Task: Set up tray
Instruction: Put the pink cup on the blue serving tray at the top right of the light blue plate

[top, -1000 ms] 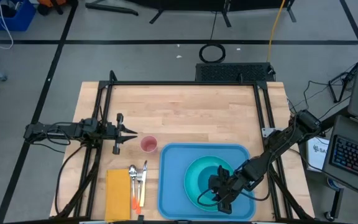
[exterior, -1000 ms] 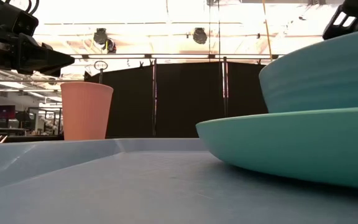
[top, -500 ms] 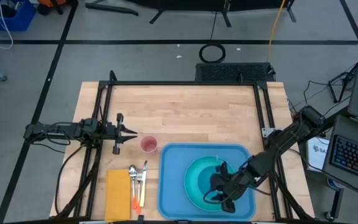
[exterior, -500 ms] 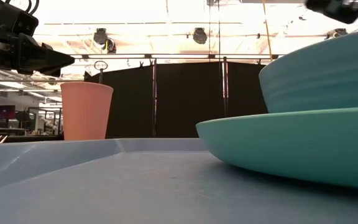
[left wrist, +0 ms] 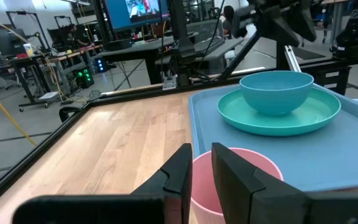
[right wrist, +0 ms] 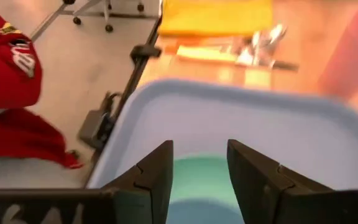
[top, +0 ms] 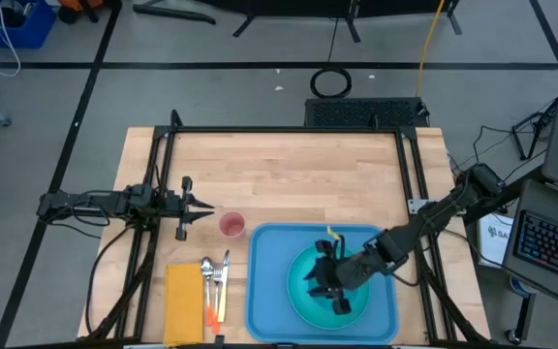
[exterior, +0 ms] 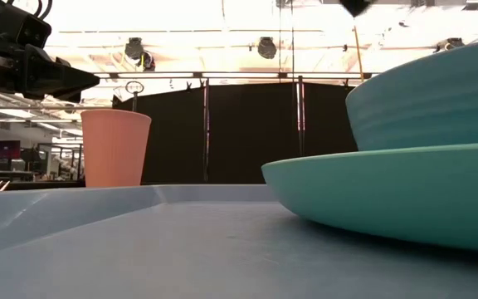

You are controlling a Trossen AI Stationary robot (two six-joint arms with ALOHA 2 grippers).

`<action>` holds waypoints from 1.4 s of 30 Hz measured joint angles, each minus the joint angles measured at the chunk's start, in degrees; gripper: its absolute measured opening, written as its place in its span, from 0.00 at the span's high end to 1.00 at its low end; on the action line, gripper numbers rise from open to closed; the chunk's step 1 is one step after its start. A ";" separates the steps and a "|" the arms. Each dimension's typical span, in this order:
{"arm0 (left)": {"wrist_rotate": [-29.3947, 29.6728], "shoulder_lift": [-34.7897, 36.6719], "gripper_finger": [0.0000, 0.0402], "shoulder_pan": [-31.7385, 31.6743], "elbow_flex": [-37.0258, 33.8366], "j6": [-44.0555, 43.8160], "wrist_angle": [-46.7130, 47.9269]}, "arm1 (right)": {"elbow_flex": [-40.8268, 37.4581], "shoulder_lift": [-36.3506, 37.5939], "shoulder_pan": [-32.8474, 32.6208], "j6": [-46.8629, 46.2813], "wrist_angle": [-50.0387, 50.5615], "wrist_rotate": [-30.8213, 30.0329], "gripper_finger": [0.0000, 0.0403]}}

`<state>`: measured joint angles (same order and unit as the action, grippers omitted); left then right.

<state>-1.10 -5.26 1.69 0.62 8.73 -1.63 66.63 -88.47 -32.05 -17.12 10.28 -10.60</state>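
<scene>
Wooden boards make up the table (top: 289,174), and the big light-blue tray (top: 267,281) lies flat at its near edge. A round green-blue plate (left wrist: 319,118) sits on the tray, and a bowl (left wrist: 275,90) sits on the plate. A pink cup (top: 232,225) stands on the wood just beside the tray. A yellow napkin (top: 182,291) and some spoons and forks (top: 214,273) lie on the wood too, on the cup's side of the tray.

I think the cup, napkin and cutlery must go on the tray next. To do that well, an arm should come down straight, grab gently, and put each thing on a bare blue part without bumping the plate.

Over the bowl hangs the right gripper (top: 325,283). Its two fingers are apart and hold nothing. The left gripper (top: 200,205) waits by the cup, its fingers nearly together with a thin gap, touching nothing.
</scene>
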 joint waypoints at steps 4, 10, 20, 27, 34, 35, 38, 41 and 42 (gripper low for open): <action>0.00 0.00 0.83 0.00 0.00 0.00 0.00 | 0.00 0.00 3.20 8.20 -3.78 -0.05 0.66; 0.00 0.00 0.83 0.00 0.00 0.00 0.02 | 0.00 0.00 8.15 15.37 -6.20 0.36 0.66; 0.00 0.00 0.83 0.00 0.00 0.00 0.02 | 0.00 0.00 16.88 19.17 -6.22 9.22 0.67; 0.00 0.00 0.83 0.00 0.00 -0.01 0.00 | 0.00 0.00 21.27 20.60 -6.23 11.73 0.67; 0.00 0.00 0.83 0.00 0.00 0.00 0.02 | 0.02 -1.31 24.77 26.59 -13.81 18.10 0.67; 0.00 0.02 0.83 0.00 0.00 0.00 0.02 | 0.02 -1.59 25.20 27.46 -14.47 18.56 0.67; 0.00 0.00 0.83 0.00 0.00 0.00 0.00 | 0.07 -2.37 26.42 29.51 -15.77 18.79 0.67; 0.00 0.00 0.83 0.00 0.00 -0.02 0.00 | 0.95 -3.58 27.83 30.51 -15.68 19.01 0.67; 0.00 0.02 0.83 0.00 0.00 0.00 -0.02 | 1.46 -4.11 28.26 31.00 -15.86 18.97 0.67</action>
<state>-1.10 -5.24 1.69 0.62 8.73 -1.65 68.09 -92.57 -3.80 13.88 -5.59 8.37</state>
